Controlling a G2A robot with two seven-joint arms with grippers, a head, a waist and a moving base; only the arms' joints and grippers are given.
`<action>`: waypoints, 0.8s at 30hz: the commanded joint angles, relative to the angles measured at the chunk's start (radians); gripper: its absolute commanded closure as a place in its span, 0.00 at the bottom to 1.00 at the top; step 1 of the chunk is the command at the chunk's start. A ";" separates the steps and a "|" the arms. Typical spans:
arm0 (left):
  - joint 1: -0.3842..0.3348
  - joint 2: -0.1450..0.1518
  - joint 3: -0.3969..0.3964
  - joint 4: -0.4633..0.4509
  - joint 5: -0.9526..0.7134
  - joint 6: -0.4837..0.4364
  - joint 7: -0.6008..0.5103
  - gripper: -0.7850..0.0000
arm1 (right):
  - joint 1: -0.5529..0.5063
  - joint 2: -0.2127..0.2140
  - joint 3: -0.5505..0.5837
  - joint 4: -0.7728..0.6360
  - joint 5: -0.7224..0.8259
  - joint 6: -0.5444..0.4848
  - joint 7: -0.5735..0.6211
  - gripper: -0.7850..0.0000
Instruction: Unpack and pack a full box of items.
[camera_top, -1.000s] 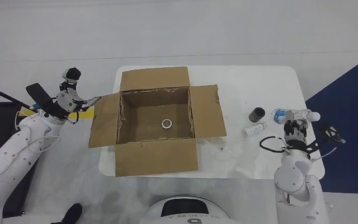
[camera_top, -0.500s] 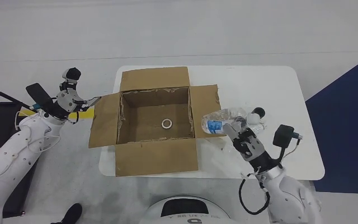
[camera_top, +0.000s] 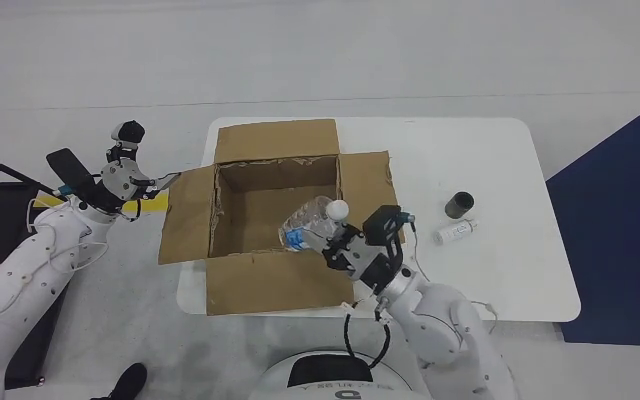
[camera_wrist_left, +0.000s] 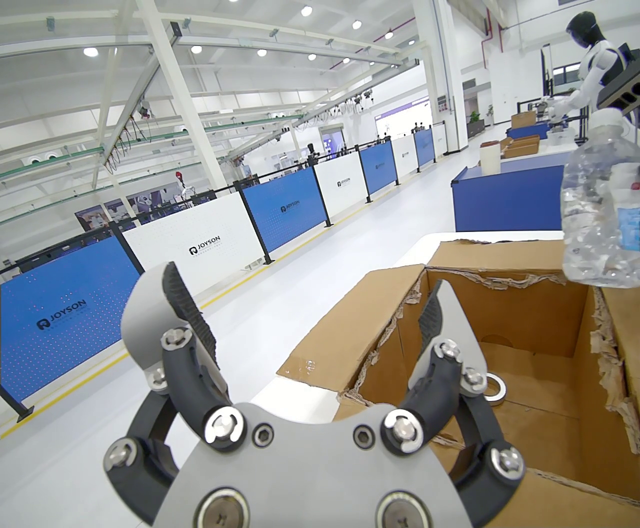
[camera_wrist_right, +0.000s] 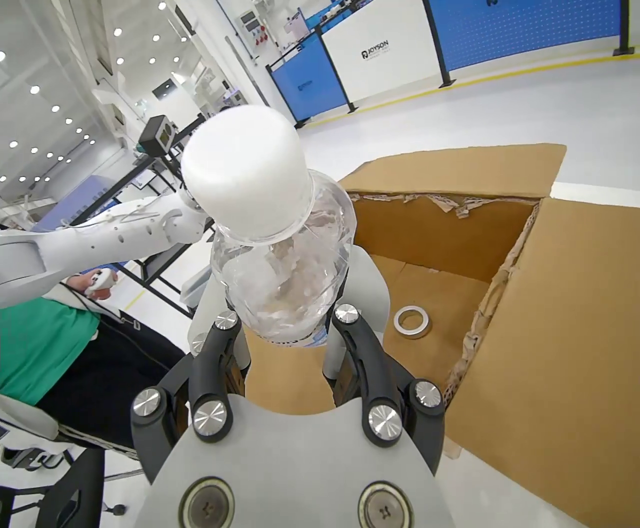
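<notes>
While clamped in the right jaws, water bottle (camera_top: 312, 222) is held over the open box (camera_top: 278, 142), presumably for lowering beside the tape ring (camera_wrist_right: 412, 322) inside; left jaws, apart, are parked beside its flap.

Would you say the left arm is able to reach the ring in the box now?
Probably not cleanly: the left tool is open, but the right tool holds the bottle over the ring.
</notes>
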 joint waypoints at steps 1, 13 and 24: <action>0.000 0.000 0.000 0.000 0.000 0.000 0.000 0.00 | 0.031 -0.003 -0.029 0.028 -0.021 0.038 -0.011 1.00; 0.000 0.000 0.000 0.000 0.000 0.000 0.000 0.00 | 0.246 -0.035 -0.222 0.319 -0.378 0.357 -0.021 1.00; 0.000 0.000 0.000 0.000 0.000 0.000 0.000 0.00 | 0.325 -0.058 -0.313 0.441 -0.590 0.553 0.022 1.00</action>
